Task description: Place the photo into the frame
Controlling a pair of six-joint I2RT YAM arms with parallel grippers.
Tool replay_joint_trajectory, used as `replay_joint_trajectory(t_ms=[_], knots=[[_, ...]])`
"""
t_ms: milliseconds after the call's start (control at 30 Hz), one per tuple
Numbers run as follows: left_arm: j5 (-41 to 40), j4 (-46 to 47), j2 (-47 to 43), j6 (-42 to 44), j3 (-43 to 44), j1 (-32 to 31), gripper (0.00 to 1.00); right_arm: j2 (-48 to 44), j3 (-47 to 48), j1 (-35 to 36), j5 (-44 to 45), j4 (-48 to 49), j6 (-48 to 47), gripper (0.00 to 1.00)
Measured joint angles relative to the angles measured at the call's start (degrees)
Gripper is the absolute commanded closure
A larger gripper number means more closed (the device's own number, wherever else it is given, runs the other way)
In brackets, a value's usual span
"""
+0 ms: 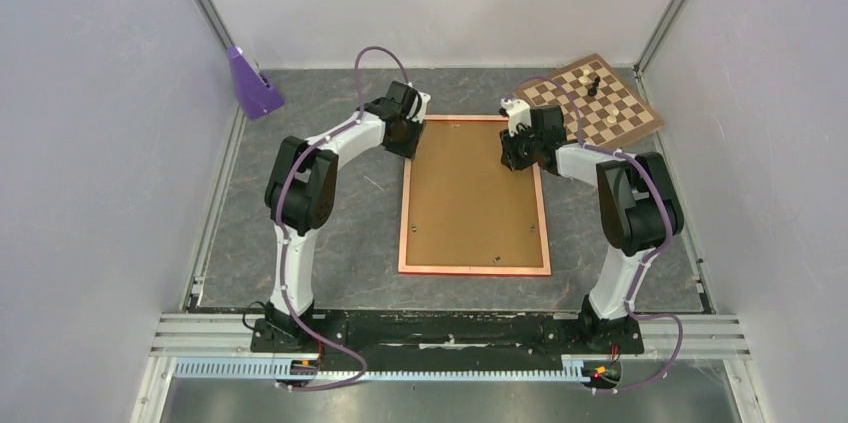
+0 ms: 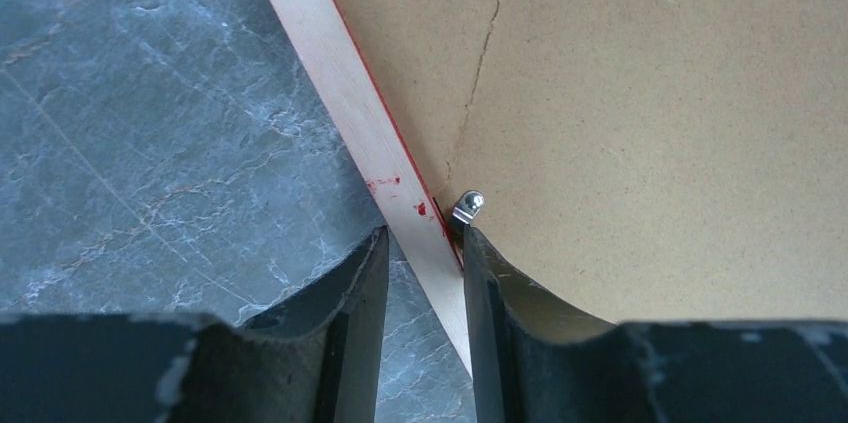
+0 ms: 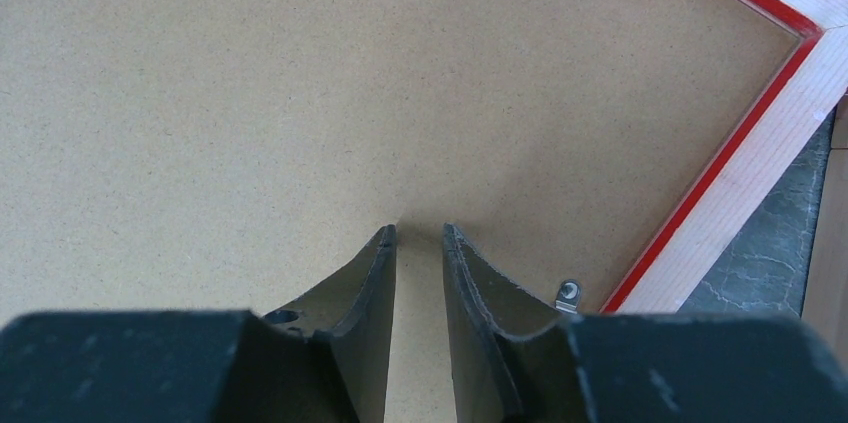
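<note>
The orange-red frame point(image 1: 475, 270) lies face down in the middle of the table, with a brown backing board point(image 1: 470, 193) filling it. The photo is hidden. My left gripper point(image 1: 405, 138) is at the frame's far left edge. In the left wrist view it point(image 2: 425, 233) stands open astride the pale rail point(image 2: 340, 93), its right fingertip against a small metal clip point(image 2: 468, 205). My right gripper point(image 1: 518, 153) is over the board near the far right edge. In the right wrist view it point(image 3: 420, 231) is narrowly open, tips on the board point(image 3: 300, 93), nothing between them, with a clip point(image 3: 568, 293) beside it.
A brown chessboard point(image 1: 592, 100) with a few pieces lies at the back right, close to the frame's far right corner. A purple object point(image 1: 252, 83) leans at the back left wall. White walls enclose the dark marbled table point(image 1: 330, 233).
</note>
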Motion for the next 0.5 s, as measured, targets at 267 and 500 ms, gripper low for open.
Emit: replay_joint_trajectory(t_ms=[267,500], knots=[[-4.9,7.3,-3.0,-1.4,-6.2,-1.0,0.52,0.0,0.0,0.0,0.0,0.0,0.0,0.75],[-8.8,15.0,-4.8,-1.6,-10.8,-1.1,0.48,0.0,0.0,0.0,0.0,0.0,0.0,0.75]])
